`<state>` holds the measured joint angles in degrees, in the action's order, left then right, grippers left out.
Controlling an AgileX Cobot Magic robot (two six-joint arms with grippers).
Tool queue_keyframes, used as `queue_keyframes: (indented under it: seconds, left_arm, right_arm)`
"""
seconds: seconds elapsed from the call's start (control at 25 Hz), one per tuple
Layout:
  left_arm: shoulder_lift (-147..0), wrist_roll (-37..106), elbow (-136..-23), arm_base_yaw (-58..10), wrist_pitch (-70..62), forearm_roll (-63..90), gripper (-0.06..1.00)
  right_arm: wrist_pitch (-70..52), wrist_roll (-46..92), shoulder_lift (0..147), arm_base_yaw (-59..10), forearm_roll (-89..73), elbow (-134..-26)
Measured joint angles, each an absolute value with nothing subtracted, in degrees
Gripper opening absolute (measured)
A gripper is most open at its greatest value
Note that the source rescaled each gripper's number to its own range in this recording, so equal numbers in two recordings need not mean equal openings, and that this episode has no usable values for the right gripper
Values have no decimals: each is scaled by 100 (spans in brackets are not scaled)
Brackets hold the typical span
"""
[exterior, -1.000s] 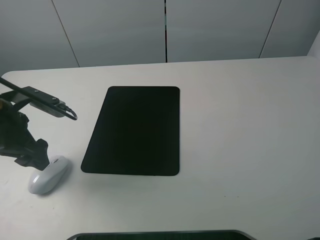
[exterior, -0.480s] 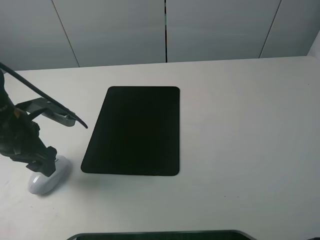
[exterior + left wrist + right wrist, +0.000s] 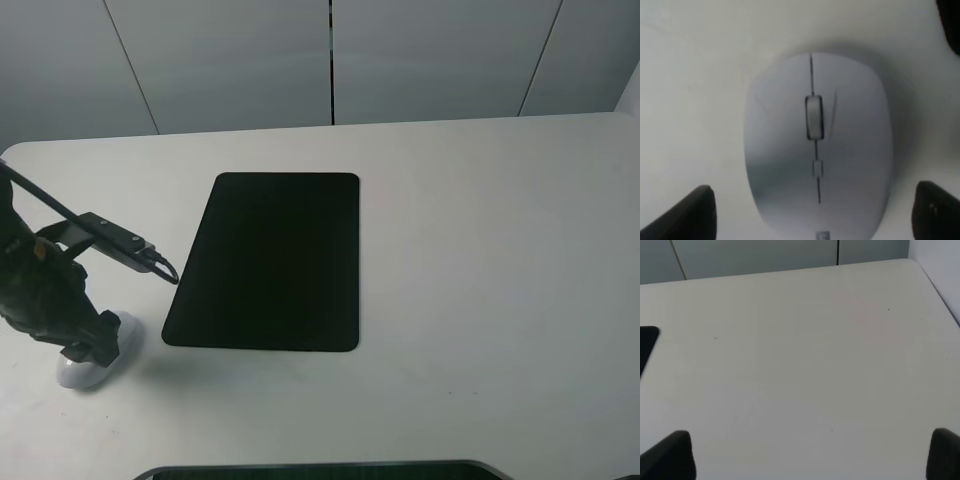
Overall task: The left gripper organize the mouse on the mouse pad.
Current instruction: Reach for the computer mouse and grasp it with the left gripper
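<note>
Near edge: a dark strip crosses the bottom of the exterior high view; I cannot tell what it is.
Right gripper: the right gripper appears in its own wrist view only. Its fingertips sit spread wide at the two lower corners, with nothing but bare white table between them.
Left gripper: the left gripper is low over the table's near left part, directly above the mouse.
Left gripper state: the fingers are spread, one on either side of the mouse. In the left wrist view a band of table shows between each finger and the mouse shell, so they do not grip it.
Mouse: the mouse rests on the bare table, off the mouse pad and just to the left of its near left corner. Its scroll wheel faces up. From above, the gripper hides most of it.
Cable and module: a black cable and a small grey module trail from the left arm. The module is near the pad's left edge.
Mouse pad: the mouse pad lies flat in the left-middle of the table, its long side running away from the camera.
Background: grey wall panels stand past the table's far edge.
</note>
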<state>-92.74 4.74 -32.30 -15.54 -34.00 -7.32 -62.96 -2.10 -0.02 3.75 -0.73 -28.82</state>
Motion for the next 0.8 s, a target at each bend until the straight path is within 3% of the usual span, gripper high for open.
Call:
queue_keyframes:
  seconds: [0.8]
  left_arm:
    - [-9627,366,-3230,-1554,-2893,-796,100]
  right_arm:
    - [-6296,-210,-2,375,-73,-2882]
